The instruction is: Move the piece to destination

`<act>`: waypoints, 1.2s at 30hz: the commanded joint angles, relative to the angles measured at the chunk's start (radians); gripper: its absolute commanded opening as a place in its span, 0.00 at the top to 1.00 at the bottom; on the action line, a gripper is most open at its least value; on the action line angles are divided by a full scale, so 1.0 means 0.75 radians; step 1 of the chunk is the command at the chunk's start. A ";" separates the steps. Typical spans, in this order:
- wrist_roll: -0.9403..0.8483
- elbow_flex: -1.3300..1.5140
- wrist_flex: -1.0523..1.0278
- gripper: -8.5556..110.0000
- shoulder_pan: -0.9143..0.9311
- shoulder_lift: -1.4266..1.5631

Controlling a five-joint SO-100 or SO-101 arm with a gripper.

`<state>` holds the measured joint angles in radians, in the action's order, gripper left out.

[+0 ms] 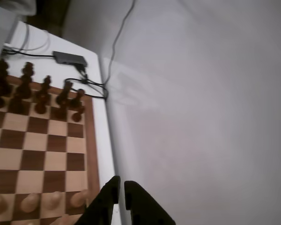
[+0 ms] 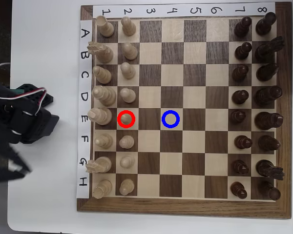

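Observation:
In the overhead view the piece (image 2: 126, 118), a small pale pawn, stands on the red-ringed square in row E, column 2. The destination (image 2: 170, 119), a pale square with a blue ring, lies two squares to its right and looks bare. My gripper (image 2: 19, 165) is a blurred black shape over the white table, left of the board and apart from every piece. The wrist view shows its black fingers (image 1: 107, 197) close together at the bottom edge, gripper (image 1: 121, 185) shut and holding nothing, beside the board's corner and a row of pale pawns (image 1: 54, 199).
Pale pieces (image 2: 105, 97) fill columns 1 and 2. Dark pieces (image 2: 241, 117) fill columns 7 and 8. The wooden board's frame (image 2: 176, 207) sits on a white table (image 2: 44, 204). A grey hub with black cables (image 1: 70, 58) lies past the dark pieces.

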<state>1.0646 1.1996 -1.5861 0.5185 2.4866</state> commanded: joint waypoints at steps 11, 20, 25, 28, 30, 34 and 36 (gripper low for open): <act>0.270 -0.074 -0.115 0.86 -0.342 -0.227; 0.307 0.096 -0.117 0.79 -0.503 -0.382; 0.419 0.295 -0.108 0.82 -0.515 -0.403; 0.505 0.372 -0.108 0.85 -0.487 -0.427; 0.558 0.413 -0.106 0.85 -0.466 -0.436; 0.648 0.493 -0.104 0.85 -0.470 -0.425; 0.699 0.517 -0.098 0.85 -0.483 -0.423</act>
<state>1.5493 1.5800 -1.6690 0.1626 2.1614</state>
